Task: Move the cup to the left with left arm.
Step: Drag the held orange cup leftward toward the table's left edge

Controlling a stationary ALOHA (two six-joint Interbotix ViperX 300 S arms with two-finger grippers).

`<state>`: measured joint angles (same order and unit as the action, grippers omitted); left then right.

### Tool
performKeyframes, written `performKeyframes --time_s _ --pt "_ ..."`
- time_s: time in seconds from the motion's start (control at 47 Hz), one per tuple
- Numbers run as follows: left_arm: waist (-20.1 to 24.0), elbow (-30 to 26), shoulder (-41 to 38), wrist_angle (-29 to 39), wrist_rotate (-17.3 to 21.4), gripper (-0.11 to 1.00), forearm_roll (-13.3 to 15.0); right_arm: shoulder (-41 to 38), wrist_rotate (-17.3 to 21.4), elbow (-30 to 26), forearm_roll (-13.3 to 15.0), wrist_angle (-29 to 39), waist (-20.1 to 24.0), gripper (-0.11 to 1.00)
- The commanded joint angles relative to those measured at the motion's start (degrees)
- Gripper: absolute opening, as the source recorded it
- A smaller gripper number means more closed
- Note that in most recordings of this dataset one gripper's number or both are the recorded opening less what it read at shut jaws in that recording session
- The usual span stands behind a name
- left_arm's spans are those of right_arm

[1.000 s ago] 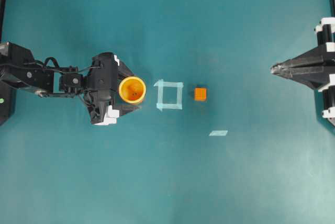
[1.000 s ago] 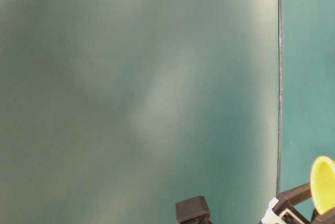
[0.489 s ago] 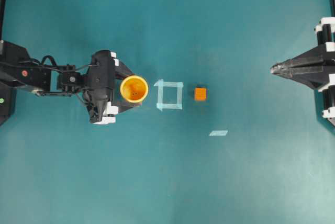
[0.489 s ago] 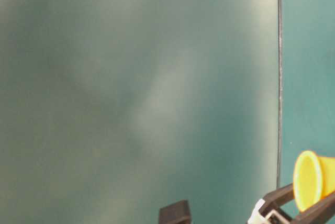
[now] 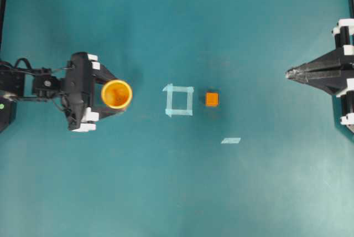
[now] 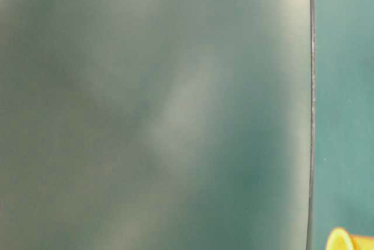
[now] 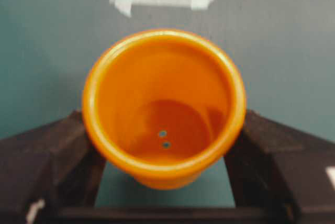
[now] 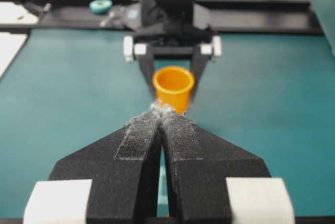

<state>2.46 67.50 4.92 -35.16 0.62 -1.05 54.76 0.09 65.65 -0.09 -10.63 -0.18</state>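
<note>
Overhead view: cup (image 5: pixel 116 93) now farther left of tape square (image 5: pixel 179 100)
Left gripper (image 5: pixel 110 94): clamped around cup
Right gripper (image 5: pixel 289 72): closed, empty

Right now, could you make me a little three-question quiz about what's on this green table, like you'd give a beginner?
1. True or false: the small round orange-yellow plastic cup stands inside the pale tape square.
2. Which hand grips the cup? A) the left hand B) the right hand C) neither
3. Fill in: the small orange cube sits just to the ____ of the tape square in the overhead view.

Key
1. False: the cup is well left of the square.
2. A: its fingers flank the cup; the right hand is shut and far off.
3. right
</note>
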Motion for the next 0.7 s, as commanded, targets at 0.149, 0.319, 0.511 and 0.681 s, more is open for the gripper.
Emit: performKeyframes --time_s 0.149,0.319,0.511,0.681 --pt "-0.4 4.2 4.1 -0.6 -0.2 0.64 0.0 -0.4 0.1 -1.9 -0.1 0.1 -0.1 0.00" --pt "-0.5 7.0 6.4 -0.5 -0.3 0.64 0.0 -0.4 0.3 -2.0 -0.2 0.3 -0.1 0.00" --pt "-0.6 10.2 9.6 -0.5 -0.4 0.64 0.1 -0.3 1.1 -2.0 -0.2 1.1 -0.1 0.00" --pt "-0.6 12.0 13.0 -0.7 -0.7 0.64 0.2 -0.3 1.2 -2.0 -0.2 1.4 -0.1 0.00"
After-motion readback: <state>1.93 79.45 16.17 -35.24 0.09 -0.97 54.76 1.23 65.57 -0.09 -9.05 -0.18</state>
